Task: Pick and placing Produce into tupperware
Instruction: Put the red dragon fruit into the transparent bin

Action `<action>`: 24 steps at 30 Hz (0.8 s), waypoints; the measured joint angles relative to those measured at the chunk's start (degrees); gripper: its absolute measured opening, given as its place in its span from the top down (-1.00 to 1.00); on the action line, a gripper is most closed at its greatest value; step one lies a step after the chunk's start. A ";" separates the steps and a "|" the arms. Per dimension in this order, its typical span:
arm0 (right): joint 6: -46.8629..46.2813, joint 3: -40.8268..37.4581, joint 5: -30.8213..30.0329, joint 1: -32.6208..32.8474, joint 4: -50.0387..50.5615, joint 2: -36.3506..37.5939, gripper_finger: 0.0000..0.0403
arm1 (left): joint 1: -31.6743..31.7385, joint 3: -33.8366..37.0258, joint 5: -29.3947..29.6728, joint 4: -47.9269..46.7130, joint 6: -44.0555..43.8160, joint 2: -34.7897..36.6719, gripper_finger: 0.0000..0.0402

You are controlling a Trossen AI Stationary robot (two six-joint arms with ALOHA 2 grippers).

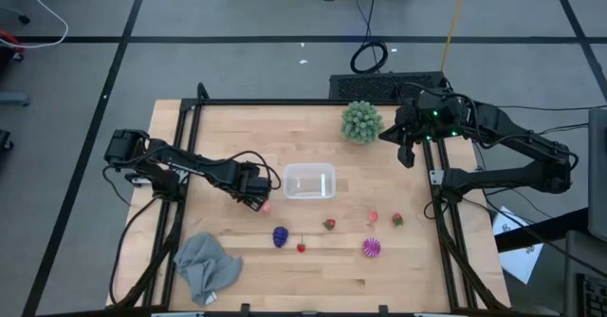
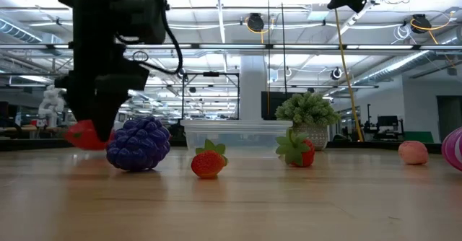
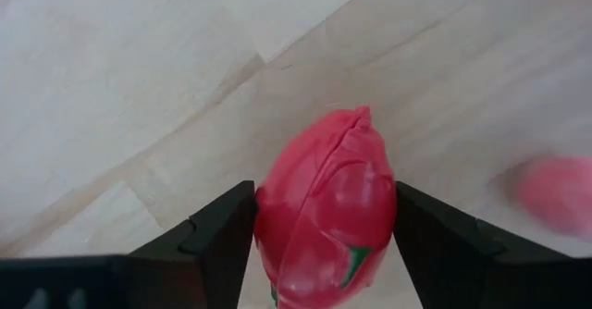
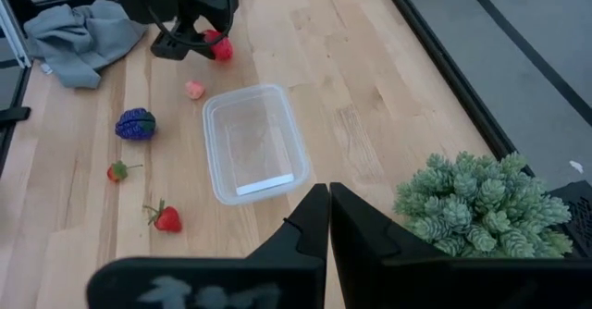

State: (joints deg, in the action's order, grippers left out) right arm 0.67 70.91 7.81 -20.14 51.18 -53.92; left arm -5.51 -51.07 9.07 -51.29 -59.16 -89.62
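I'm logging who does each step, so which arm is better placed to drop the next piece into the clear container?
Left. The left gripper is shut on a red toy fruit just beside the empty tupperware. The right gripper is shut, holding nothing, up by the green spiky ball.

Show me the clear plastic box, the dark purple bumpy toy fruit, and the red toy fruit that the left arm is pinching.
Clear plastic box (image 1: 309, 181): high view, its bare floor.
Dark purple bumpy toy fruit (image 2: 138, 144): low view, middle of its front.
Red toy fruit (image 3: 328, 207): left wrist view, its middle, between the fingers.
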 joint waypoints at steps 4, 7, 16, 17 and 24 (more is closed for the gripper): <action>-0.01 0.00 0.00 0.00 0.00 -0.01 0.98 | 0.40 -2.53 0.06 -0.75 1.78 0.51 -0.19; -0.01 0.00 0.01 0.00 0.02 0.01 0.98 | 0.97 -5.71 0.42 -2.11 3.22 1.35 -0.19; -0.01 0.00 -0.01 -0.01 0.02 0.01 0.98 | 1.76 -17.54 7.79 3.07 14.30 1.81 -0.19; -0.01 0.00 0.00 -0.01 0.02 0.01 0.98 | 1.74 -18.56 7.92 6.09 16.61 1.64 -0.19; -0.01 0.00 0.01 -0.02 0.07 0.01 0.98 | 3.48 -19.62 6.36 17.50 26.38 0.14 -0.19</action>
State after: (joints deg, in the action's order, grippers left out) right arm 0.67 70.91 7.81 -20.16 51.24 -53.91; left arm -2.03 -70.70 15.43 -33.79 -32.78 -89.48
